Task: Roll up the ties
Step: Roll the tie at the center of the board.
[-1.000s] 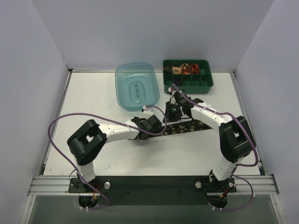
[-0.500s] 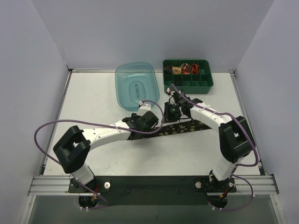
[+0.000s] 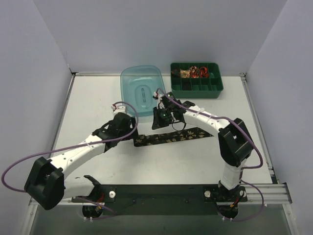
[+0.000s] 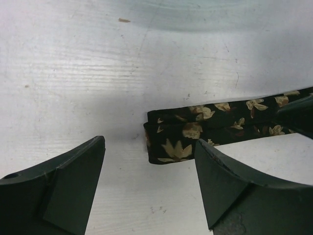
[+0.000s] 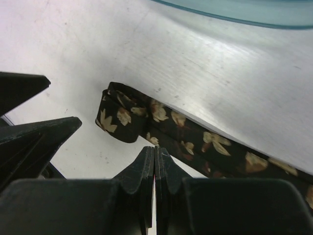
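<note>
Left gripper (image 4: pixel 150 147) swung back leftward and popped wide open, now straddling the folded end of the black floral tie (image 4: pixel 215 120) lying on the table (image 4: pixel 73 73). The right gripper (image 5: pixel 154 151), clamped shut and empty, is just beside the strip.

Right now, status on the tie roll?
Left gripper open, by the folded end of the tie. Right gripper shut, empty, close to it. Tie flat on table, only that end folded over. Nothing lying on it.

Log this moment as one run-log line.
stage: roll barely started | tie: flat on table, one end folded over | left gripper: open, at folded end | right gripper: shut, by tie, nothing held
</note>
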Controlling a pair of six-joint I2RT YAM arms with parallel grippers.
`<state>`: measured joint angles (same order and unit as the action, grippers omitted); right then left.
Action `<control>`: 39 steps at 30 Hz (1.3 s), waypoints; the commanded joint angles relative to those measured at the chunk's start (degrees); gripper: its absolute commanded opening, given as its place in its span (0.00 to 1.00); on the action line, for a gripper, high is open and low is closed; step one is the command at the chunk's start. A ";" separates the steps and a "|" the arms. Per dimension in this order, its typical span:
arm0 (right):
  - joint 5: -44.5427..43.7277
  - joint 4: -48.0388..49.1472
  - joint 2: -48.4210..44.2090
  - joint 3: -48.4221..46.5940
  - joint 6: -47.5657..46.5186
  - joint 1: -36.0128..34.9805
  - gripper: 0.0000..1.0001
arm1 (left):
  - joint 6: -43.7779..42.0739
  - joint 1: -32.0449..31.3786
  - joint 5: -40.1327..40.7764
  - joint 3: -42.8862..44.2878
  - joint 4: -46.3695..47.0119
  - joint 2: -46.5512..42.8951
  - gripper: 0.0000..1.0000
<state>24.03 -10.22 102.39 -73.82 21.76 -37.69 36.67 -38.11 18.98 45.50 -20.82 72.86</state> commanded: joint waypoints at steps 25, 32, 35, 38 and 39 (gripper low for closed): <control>-1.27 -4.11 14.15 -11.34 -1.90 -7.66 0.00 | 11.76 20.79 -41.48 -23.26 39.53 5.61 0.86; -1.44 -4.11 15.74 -11.61 -1.63 -7.66 0.00 | 12.64 20.71 -42.09 -23.96 45.06 10.37 0.73; -1.44 -4.11 15.74 -11.52 -1.63 -7.75 0.00 | 14.04 20.79 -43.67 -24.93 48.49 11.78 0.69; -1.62 -3.93 15.91 -11.52 -1.54 -7.75 0.00 | 14.92 20.79 -44.64 -25.19 50.61 13.27 0.64; -1.79 -4.02 16.09 -11.52 -1.37 -7.75 0.00 | 15.19 20.79 -44.99 -25.19 51.14 14.06 0.63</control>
<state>23.27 -12.69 118.15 -83.79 20.08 -45.01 50.76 -17.52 -24.18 21.47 26.92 84.33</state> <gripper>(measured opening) 0.024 0.644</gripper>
